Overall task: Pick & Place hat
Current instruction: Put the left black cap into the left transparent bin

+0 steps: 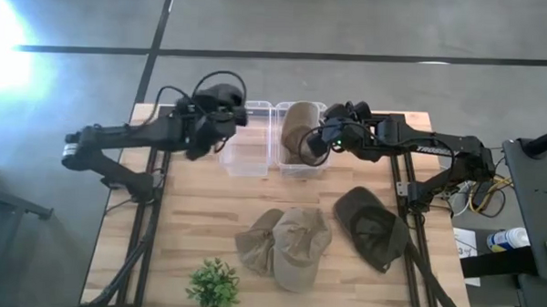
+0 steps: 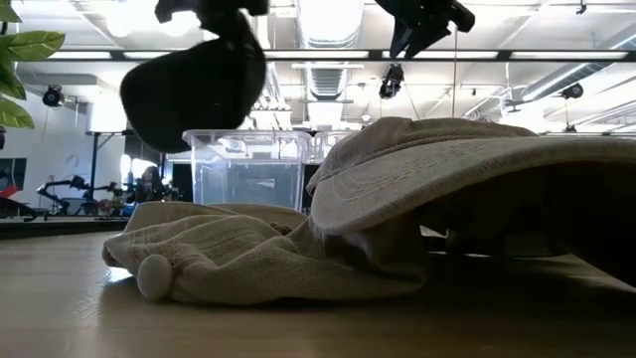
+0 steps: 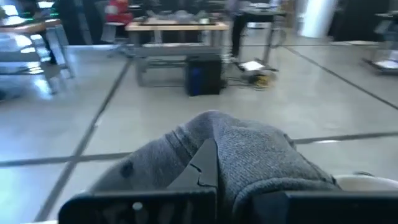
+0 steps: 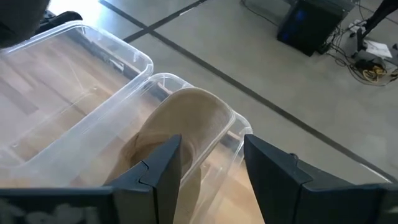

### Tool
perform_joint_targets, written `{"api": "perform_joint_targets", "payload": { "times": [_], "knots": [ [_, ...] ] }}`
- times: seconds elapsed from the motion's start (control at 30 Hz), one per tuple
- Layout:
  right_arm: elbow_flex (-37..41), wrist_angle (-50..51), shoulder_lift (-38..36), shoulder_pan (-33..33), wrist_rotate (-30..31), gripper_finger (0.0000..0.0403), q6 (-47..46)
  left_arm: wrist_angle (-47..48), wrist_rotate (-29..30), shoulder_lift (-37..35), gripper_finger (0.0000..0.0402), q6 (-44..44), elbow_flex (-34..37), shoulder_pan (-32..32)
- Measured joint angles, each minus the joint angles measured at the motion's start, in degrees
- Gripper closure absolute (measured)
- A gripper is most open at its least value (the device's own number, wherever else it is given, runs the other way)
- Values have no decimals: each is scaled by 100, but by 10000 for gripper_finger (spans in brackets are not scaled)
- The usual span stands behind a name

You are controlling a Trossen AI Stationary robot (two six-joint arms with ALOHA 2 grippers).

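The left tool (image 1: pixel 204 124) is clenched on a dark hat (image 1: pixel 223 95), holding it up just over the left bin (image 1: pixel 246 157), at that bin's left edge. I take it the hat is carried high so it clears the bin wall before it goes in. The left wrist view shows what the overhead one cannot: grey knit cloth (image 3: pixel 249 158) bunched between the fingers, so the grip is real and not just a hover. The low view adds the height, with the dark hat (image 2: pixel 194 89) hanging well above the clear bin (image 2: pixel 248 169).

The right tool (image 1: pixel 321 141) sits over the right bin (image 1: pixel 296 163), its jaws spread and gripping nothing. In the right wrist view a tan hat (image 4: pixel 180 124) lies in that bin between and beyond the parted fingers (image 4: pixel 158 168), curled against the wall. It looks to be already placed, and the tool released over it.

On the tabletop (image 1: pixel 189 223), nearer the front, three hats wait: two tan ones overlapping (image 1: pixel 284 245) and a dark olive one (image 1: pixel 371 228) just beside them. A small plant (image 1: pixel 214 284) stands at the front edge. From the low view the tan hats fill the foreground and hide the olive one and most of the right bin, which only the overhead view sorts out.
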State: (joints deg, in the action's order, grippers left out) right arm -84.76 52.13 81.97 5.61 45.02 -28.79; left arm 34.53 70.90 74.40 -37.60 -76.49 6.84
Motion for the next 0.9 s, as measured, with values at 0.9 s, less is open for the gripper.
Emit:
{"api": "perform_joint_targets", "payload": {
  "times": [0.9],
  "knots": [
    [99, 193, -15, -109, 0, 234, 233, -1136, -252, 690, 401, 2079, -547, 481]
  ]
}}
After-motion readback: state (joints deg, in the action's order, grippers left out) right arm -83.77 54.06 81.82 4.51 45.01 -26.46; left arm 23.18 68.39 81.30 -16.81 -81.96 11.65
